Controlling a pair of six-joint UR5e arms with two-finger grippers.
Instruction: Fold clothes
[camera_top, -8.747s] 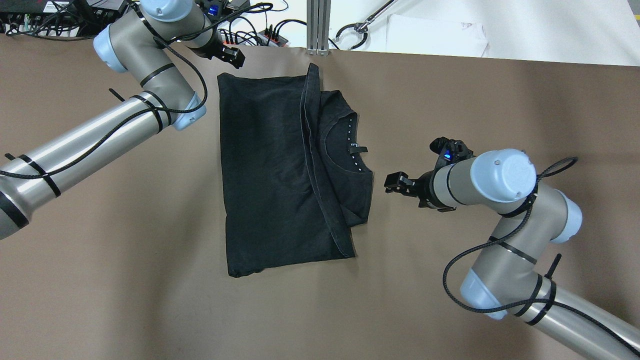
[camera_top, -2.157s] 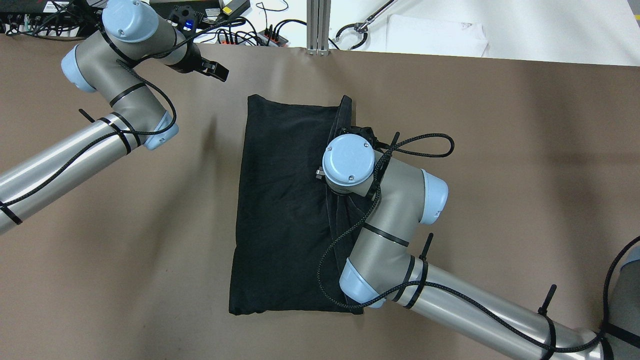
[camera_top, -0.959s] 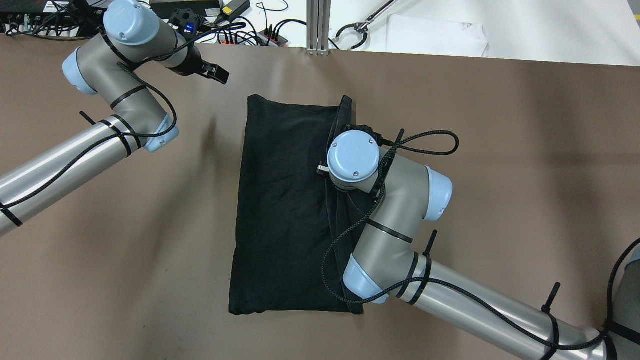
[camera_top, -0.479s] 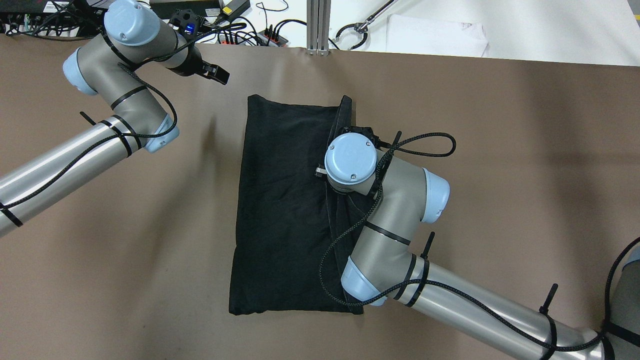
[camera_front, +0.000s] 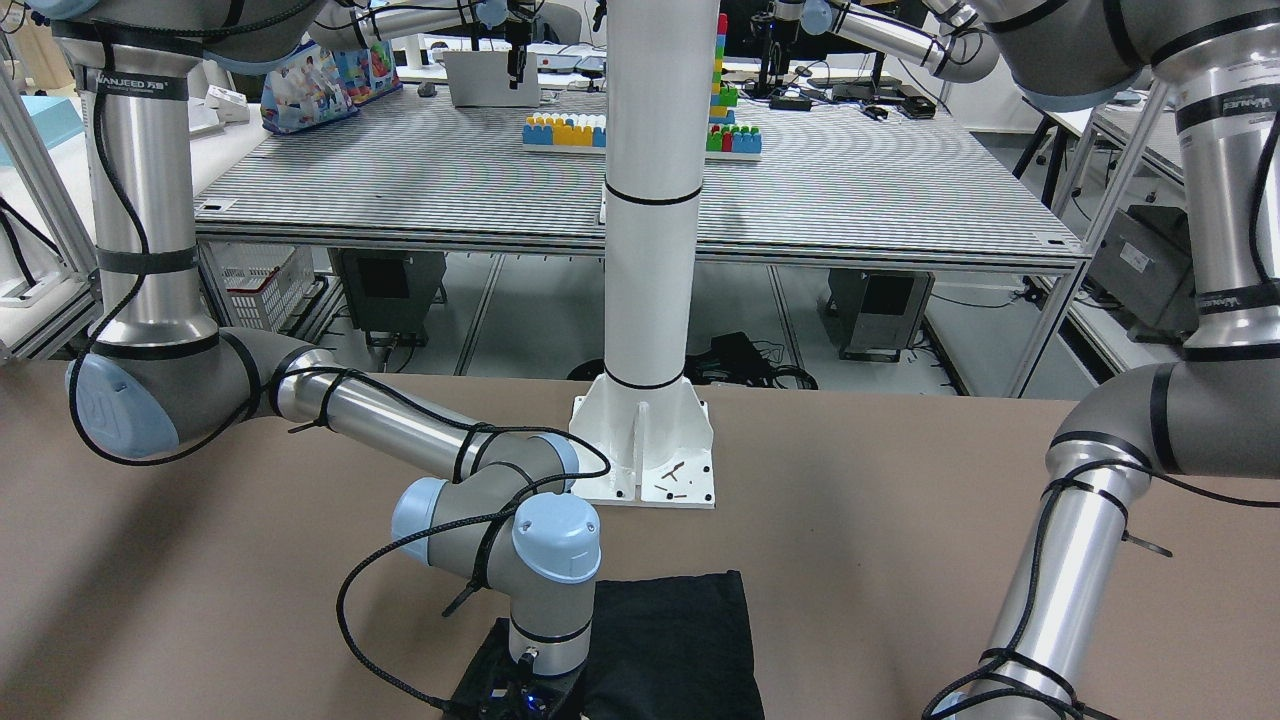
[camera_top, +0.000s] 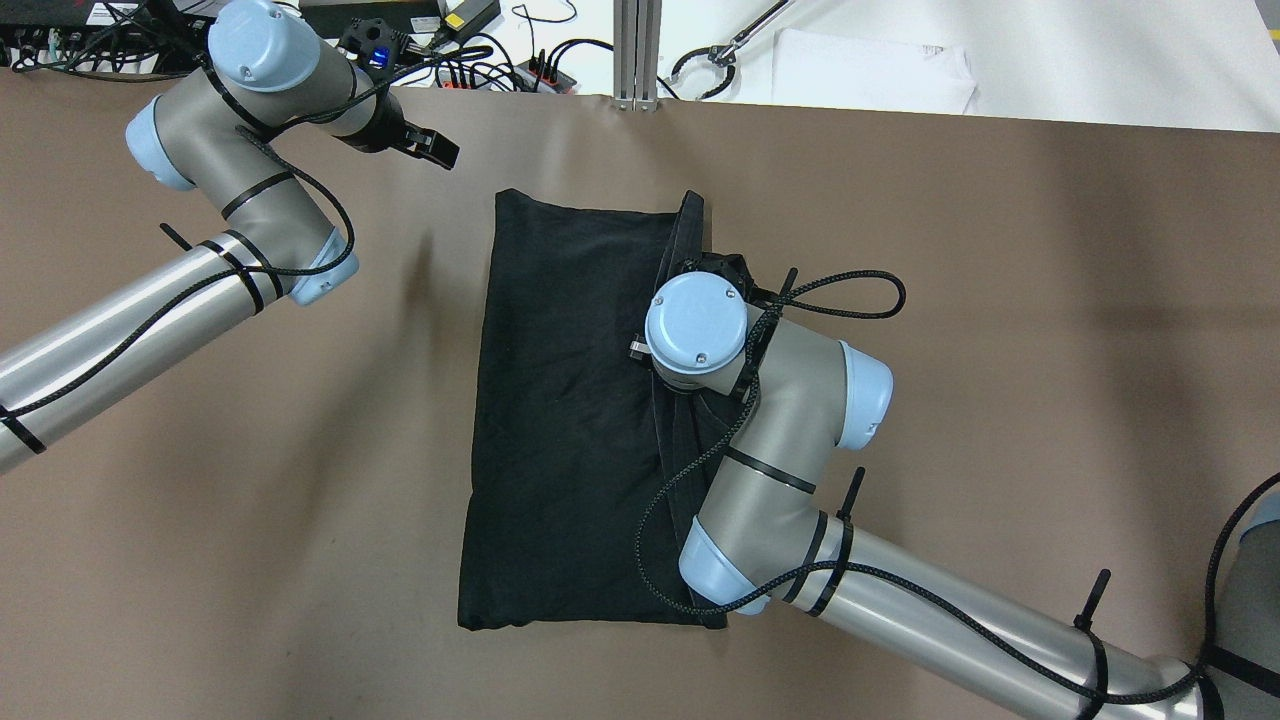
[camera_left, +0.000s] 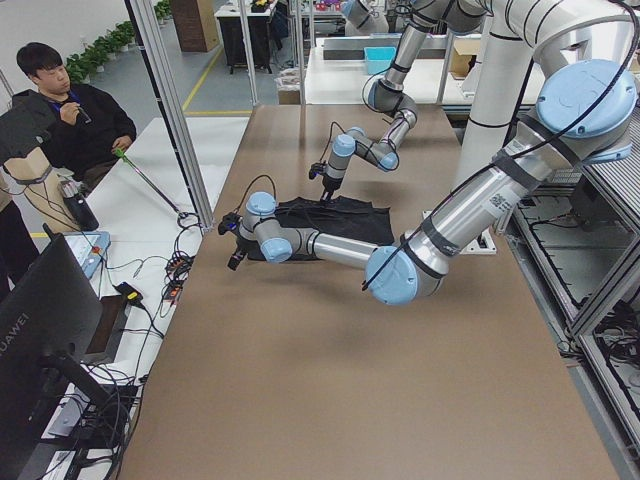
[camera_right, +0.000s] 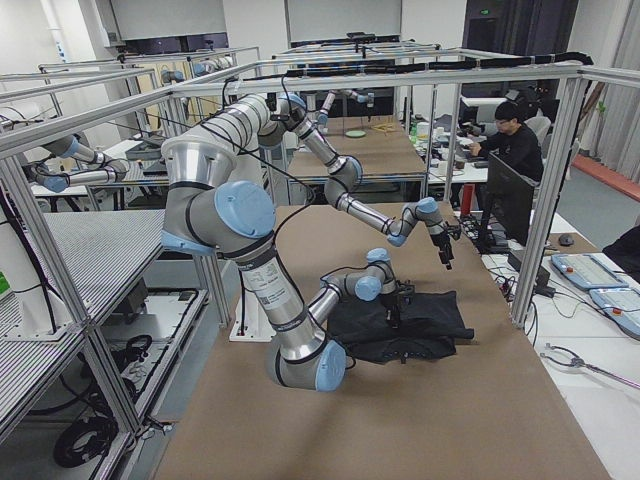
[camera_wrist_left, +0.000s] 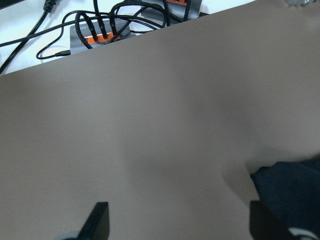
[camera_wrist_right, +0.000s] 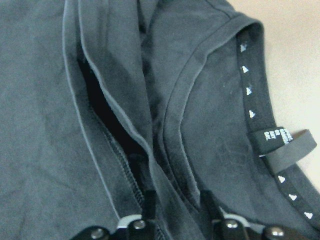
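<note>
The right gripper (camera_wrist_right: 178, 200) points straight down into the shirt (camera_top: 560, 400). Its fingers (camera_wrist_right: 150, 197) are drawn close together with a raised ridge of fabric between them. It looks to be pinching that fold, though the tips sink into dark cloth, so the hold is likely rather than certain.

The shirt lies flat on the table (camera_top: 950, 250) directly beneath this gripper. It is folded to a long rectangle whose long axis runs from the robot's side out toward the far edge. The hem (camera_wrist_right: 75, 85) of the upper layer runs ahead of the fingers along that axis. The collar (camera_wrist_right: 200, 55) and label (camera_wrist_right: 280, 142) lie just beside them, on the side away from the left gripper (camera_top: 437, 152).

That gripper has its jaws spread wide with nothing between them. It hangs over bare table off the shirt's far corner, near it but apart.

The right arm is much the nearer. I judge its fold would travel across the short axis, away from the left gripper's side.

Behind the right gripper, its own forearm (camera_top: 950, 625) and cable (camera_top: 650, 520) cross above the shirt's near part. The pole base (camera_front: 645, 450) stands farther back, apart from the fabric.
</note>
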